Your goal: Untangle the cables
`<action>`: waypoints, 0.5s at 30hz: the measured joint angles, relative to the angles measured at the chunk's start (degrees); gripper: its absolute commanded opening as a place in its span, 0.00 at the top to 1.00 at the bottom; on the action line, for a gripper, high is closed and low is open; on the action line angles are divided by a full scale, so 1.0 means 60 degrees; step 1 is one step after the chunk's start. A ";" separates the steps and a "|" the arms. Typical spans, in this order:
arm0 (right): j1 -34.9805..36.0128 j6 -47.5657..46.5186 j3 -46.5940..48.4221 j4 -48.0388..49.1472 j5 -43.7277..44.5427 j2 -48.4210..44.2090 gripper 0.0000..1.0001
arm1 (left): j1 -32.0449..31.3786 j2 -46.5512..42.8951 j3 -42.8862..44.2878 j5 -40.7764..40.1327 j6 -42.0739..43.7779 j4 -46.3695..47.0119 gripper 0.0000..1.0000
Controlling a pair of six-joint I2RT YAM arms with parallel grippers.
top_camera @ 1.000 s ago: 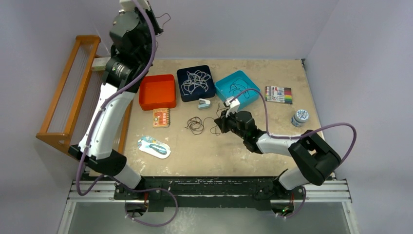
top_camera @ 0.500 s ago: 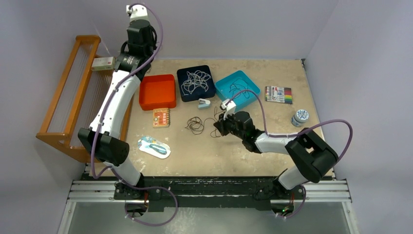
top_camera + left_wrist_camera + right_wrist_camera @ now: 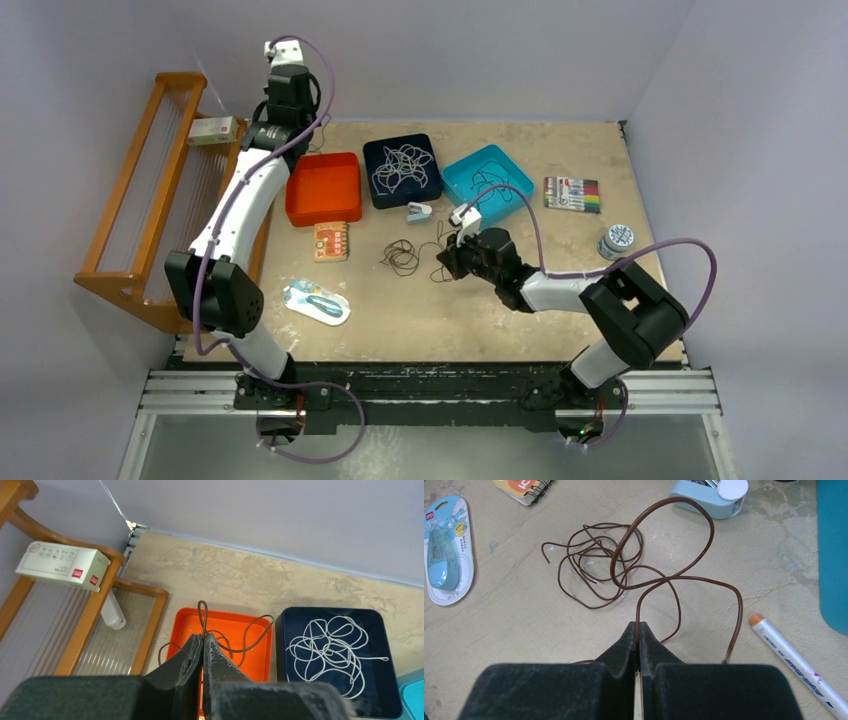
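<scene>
My left gripper [image 3: 312,128] [image 3: 203,636] hangs over the orange tray [image 3: 323,215] [image 3: 226,615], shut on a thin brown cable [image 3: 202,612] whose loops dangle over the tray. Near the table's middle, my right gripper [image 3: 447,262] [image 3: 637,626] sits low and is shut on another brown cable [image 3: 659,580]. That cable runs into a loose brown tangle [image 3: 403,255] [image 3: 594,565] lying on the table ahead of it. White cables [image 3: 402,168] [image 3: 332,650] lie coiled in the dark blue tray [image 3: 372,195]. A black cable [image 3: 487,180] lies in the teal tray [image 3: 455,172].
A white pen with an orange cap [image 3: 794,660] lies right of the right gripper. Nearby are a light-blue dispenser [image 3: 419,212], an orange notebook [image 3: 331,241] and a blister pack [image 3: 316,302]. A marker set [image 3: 572,194] and a jar [image 3: 615,241] sit right. A wooden rack [image 3: 150,200] stands at the left edge.
The left arm has swung down from high against the back wall to a lower spot still well above the table, carrying its brown cable. The right gripper has barely moved, still shut.
</scene>
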 measured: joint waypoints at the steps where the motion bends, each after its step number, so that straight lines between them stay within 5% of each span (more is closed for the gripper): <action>1: 0.0000 -0.0004 0.0022 0.0000 -0.0018 0.0018 0.98 | 0.0033 0.0015 -0.0095 0.0022 -0.0011 0.0055 1.00; 15: 0.0000 -0.0036 0.0095 0.0157 -0.0193 0.0233 0.99 | 0.0594 0.1468 -0.0907 0.0612 -0.0233 0.0306 1.00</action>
